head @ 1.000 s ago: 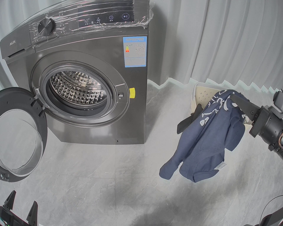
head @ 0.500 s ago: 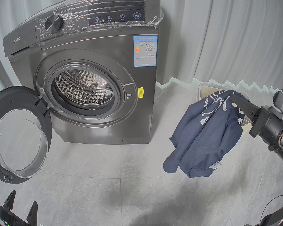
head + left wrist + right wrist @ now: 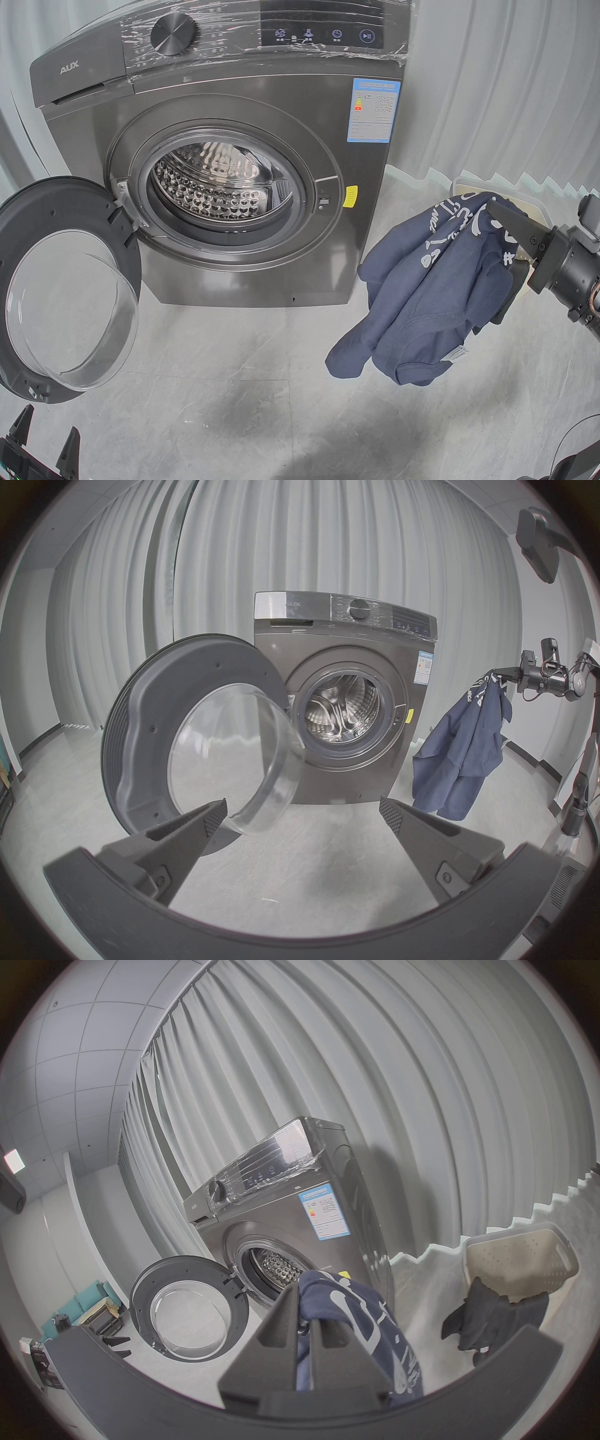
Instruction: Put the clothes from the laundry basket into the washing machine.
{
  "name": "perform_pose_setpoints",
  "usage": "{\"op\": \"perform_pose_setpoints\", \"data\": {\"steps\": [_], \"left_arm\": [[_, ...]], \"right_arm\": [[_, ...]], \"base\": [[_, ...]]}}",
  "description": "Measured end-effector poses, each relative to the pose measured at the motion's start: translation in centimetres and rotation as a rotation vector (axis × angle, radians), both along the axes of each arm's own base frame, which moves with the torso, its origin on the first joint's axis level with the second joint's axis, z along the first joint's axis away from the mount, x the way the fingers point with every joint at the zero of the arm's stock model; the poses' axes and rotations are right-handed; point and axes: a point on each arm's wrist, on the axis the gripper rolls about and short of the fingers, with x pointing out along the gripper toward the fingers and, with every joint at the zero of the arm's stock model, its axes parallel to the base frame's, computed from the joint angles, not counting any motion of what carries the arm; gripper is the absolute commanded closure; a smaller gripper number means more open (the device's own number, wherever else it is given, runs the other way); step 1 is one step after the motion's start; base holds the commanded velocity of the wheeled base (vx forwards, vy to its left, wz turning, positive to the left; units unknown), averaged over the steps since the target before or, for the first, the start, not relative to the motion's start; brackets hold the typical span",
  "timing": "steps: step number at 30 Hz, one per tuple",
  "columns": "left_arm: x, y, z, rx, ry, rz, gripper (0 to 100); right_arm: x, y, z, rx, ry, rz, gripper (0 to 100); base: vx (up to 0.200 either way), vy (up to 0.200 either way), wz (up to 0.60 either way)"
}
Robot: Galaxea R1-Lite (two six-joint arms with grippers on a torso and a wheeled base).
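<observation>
Hanging below the clamped right gripper (image 3: 497, 209), the shirt (image 3: 431, 294) is best carried high into the drum (image 3: 215, 178); left gripper (image 3: 301, 805) is spread apart.

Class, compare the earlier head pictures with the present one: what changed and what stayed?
The head camera has shifted, bringing the grey washing machine nearer the hanging navy printed sweatshirt; nothing was grabbed or released. The right claw stays shut on it, the left claw open, the round door open.
</observation>
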Motion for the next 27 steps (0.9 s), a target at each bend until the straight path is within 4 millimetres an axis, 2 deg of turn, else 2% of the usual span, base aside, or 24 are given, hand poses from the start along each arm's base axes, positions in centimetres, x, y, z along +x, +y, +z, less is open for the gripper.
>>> {"op": "perform_pose_setpoints", "data": {"steps": [7,13,22,27], "left_arm": [[0.0,0.0,0.0,0.0,0.0,0.0,0],[0.0,0.0,0.0,0.0,0.0,0.0,0],[0.0,0.0,0.0,0.0,0.0,0.0,0],[0.0,0.0,0.0,-0.001,0.0,0.0,0]], "right_arm": [[-0.01,0.02,-0.05,0.0,0.002,0.002,100],[0.01,0.01,-0.08,0.002,0.004,0.0,100],[0.01,0.02,-0.14,0.001,0.007,0.002,100],[0.01,0.02,-0.25,-0.001,0.01,0.002,100]], "base": [[0.0,0.0,0.0],[-0.2,0.0,0.0],[0.0,0.0,0.0],[0.0,0.2,0.0]]}}
